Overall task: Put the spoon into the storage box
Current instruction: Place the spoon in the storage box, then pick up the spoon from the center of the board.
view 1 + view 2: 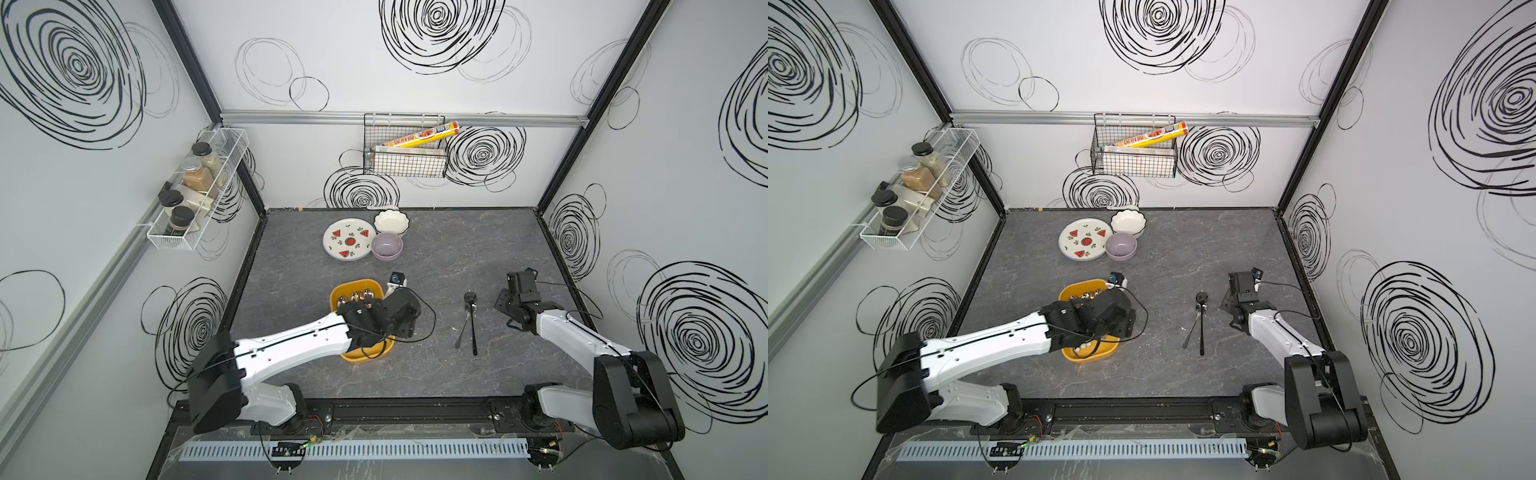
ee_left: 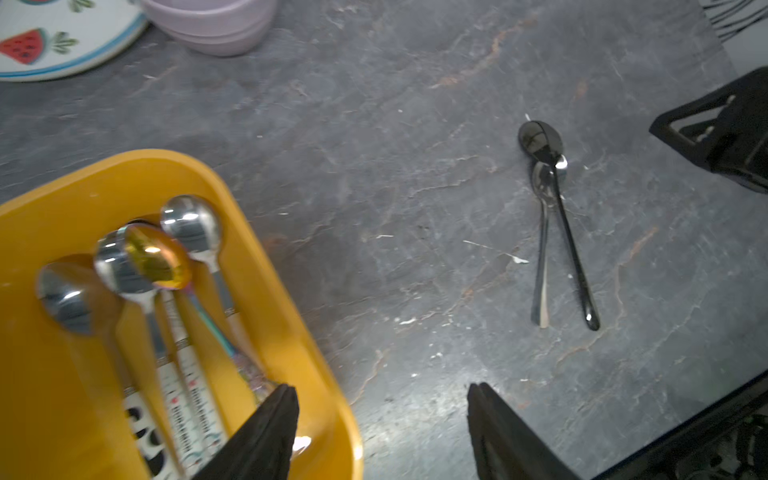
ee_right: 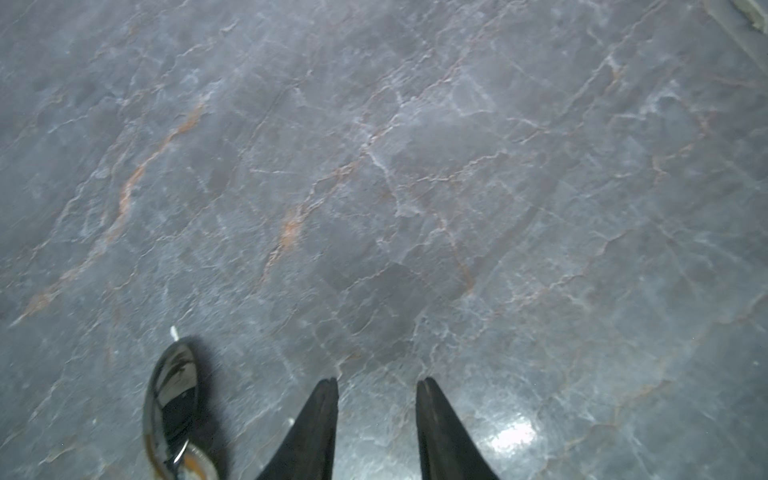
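A: Start close in. What are the claws doing?

B: The left gripper [image 2: 380,388] is released, its fingers wide apart with nothing between them. It hangs over the right edge of the box [image 2: 174,158]. In the left wrist view, one finger is above the yellow rim and the other above the bare table [image 2: 374,166].

A: And the other claw?

B: The right gripper [image 3: 378,380] is released too, with a clear gap and nothing in it. It hovers over bare table just beside the bowl of the black spoon [image 3: 174,395], without touching it.

A: Where are the spoons, then?

B: Five spoons [image 2: 191,224] lie inside the box, bowls at the far end and handles toward the robot. One has a gold-tinted bowl that rests on a silver one. Two more lie out on the table between the arms, well apart from the box: the black spoon and a silver spoon [image 2: 542,249]. Their bowls point away from the robot. The black one's neck crosses over the silver one's bowl, and the handles splay apart at the near end.

A: Further back?

B: There is a plate [image 1: 348,232] with a watermelon print, and a purple bowl [image 1: 386,246] just beside it. A white bowl [image 1: 390,221] sits just behind the purple one. On the back wall hangs a wire basket [image 1: 405,162] holding long boxes of wrap. On the left wall, a rack [image 1: 195,195] holds jars.
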